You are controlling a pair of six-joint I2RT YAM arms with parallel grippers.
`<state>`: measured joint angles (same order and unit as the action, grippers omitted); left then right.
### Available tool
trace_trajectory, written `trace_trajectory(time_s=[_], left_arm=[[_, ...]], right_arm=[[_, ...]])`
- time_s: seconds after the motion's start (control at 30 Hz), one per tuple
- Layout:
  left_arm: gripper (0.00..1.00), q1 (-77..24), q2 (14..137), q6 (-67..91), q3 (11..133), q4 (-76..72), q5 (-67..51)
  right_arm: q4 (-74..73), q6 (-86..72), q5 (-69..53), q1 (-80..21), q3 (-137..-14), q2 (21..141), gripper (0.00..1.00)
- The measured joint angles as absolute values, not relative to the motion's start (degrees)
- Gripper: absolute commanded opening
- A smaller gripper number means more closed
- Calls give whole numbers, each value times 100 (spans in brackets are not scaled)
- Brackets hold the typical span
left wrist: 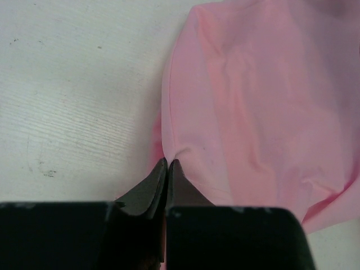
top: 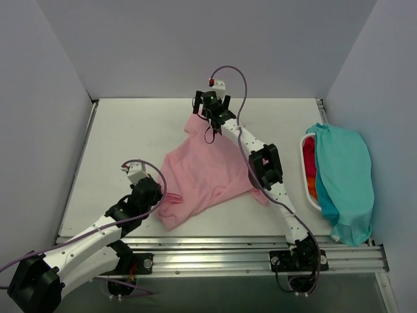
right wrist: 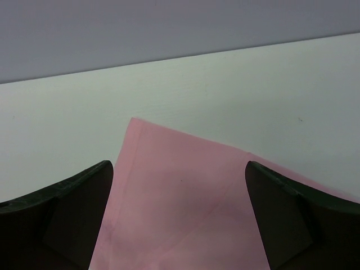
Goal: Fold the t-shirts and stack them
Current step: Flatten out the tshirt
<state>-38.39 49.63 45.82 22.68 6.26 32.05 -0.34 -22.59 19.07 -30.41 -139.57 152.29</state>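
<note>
Pink t-shirt (top: 202,173) — edge pinched by left gripper (left wrist: 168,162).

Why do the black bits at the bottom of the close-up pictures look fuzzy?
Left wrist view: the shut left claw sits too near the lens, while the pink t-shirt looks sharper. Right wrist view: the open right claw blurs likewise.

One high view, two wrist close-ups.
The top camera looks down from behind the arm bases (top: 296,259) over the white table (top: 130,143). Each wrist camera peers close past its black fingers (left wrist: 147,188) at the soft light pink cotton t-shirt (top: 199,176), shared by all three; the right one seemingly faces the grey far wall (right wrist: 169,34).
</note>
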Motion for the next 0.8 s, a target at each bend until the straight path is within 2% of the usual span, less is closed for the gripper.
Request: trace_trajectory(time_s=[0.43,0.67,0.7,0.8], left_arm=[[2,-3562,4882,4541,2198,491,2827],[2,-3470,4744,4501,2198,491,2694],[2,-3465,4727,4493,2198,489,2687],[2,-3450,4635,4473,2198,491,2648]], right_arm=[[729,-2200,1527,-3048,-14331,16225,100],[637,-2362,1103,-3048,-14457,16247,99],[578,-2383,996,-3052,-14512,16263,95],[379,-2412,714,-3083,-14658,16300,73]])
